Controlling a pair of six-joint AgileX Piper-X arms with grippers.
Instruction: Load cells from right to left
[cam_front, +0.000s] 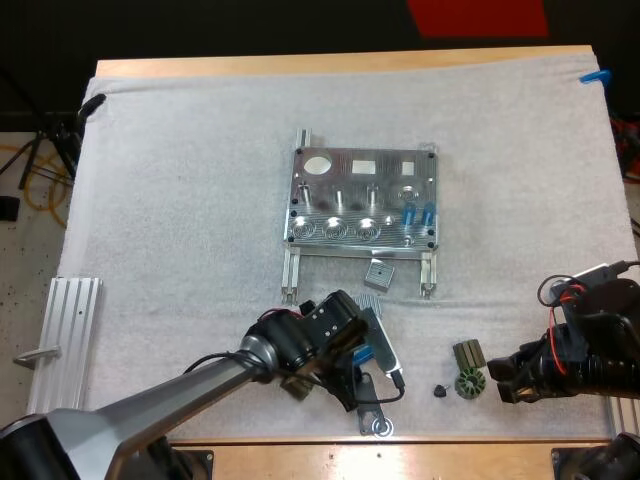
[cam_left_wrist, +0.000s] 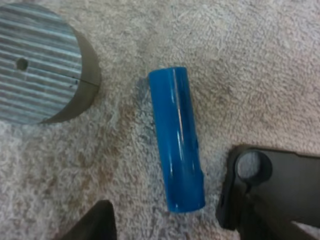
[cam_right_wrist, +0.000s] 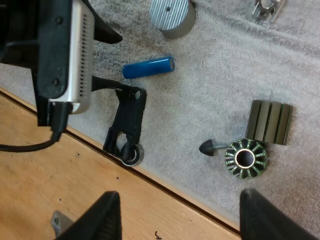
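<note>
Blue cell (cam_left_wrist: 176, 140) lies untouched between the spread fingers of the left gripper (cam_front: 367, 362). Centre on it, clear of the bracket (cam_left_wrist: 285, 195) beside it, then close. The right gripper (cam_right_wrist: 185, 216) is likewise spread, empty.

Grey disc (cam_right_wrist: 172, 17), black bracket (cam_right_wrist: 127, 122) flank blue cell (cam_right_wrist: 148, 67).

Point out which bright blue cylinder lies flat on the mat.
The bright blue cylinder beside the ribbed metal disc; the other two stand in the metal fixture.
</note>
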